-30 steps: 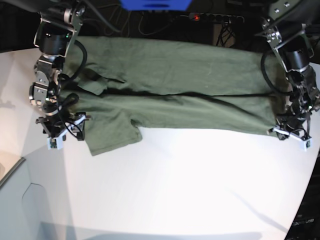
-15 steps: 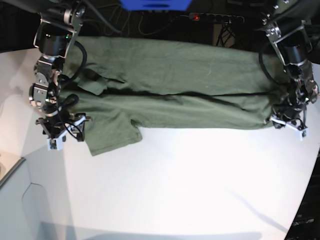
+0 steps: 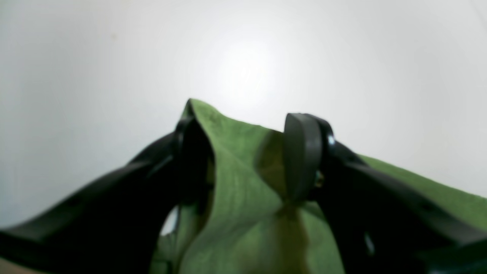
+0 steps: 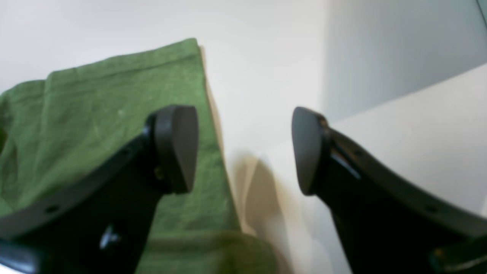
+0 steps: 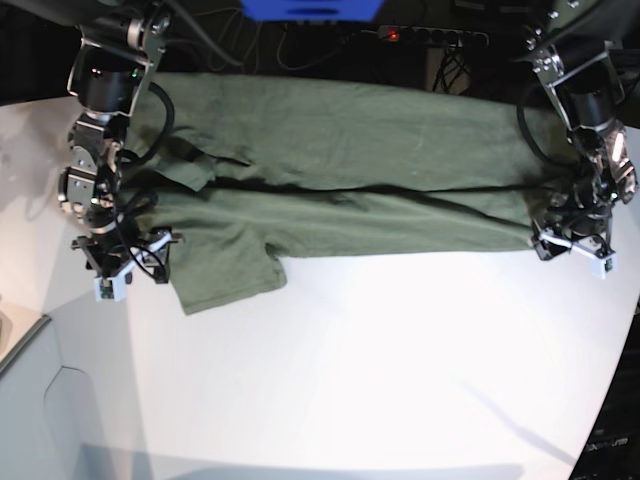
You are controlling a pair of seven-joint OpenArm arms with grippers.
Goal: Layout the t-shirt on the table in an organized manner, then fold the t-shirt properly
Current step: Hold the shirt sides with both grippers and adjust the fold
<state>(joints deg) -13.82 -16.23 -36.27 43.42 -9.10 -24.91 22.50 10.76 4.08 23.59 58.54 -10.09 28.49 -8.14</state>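
1. Cloth of the t-shirt (image 5: 340,170) is stretched left to right across the top of the base view, on the table (image 5: 380,370).
2. A hem corner at the right edge sits loosely between the open left gripper (image 3: 243,160) jaws.
3. The right gripper (image 4: 245,152) is held apart, straddling the sleeve edge at the left; nothing is seen blocking either.

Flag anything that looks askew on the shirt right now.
The t-shirt is folded lengthwise, but its sleeve juts out past the front edge near the right gripper, which is open. A second sleeve is rumpled.
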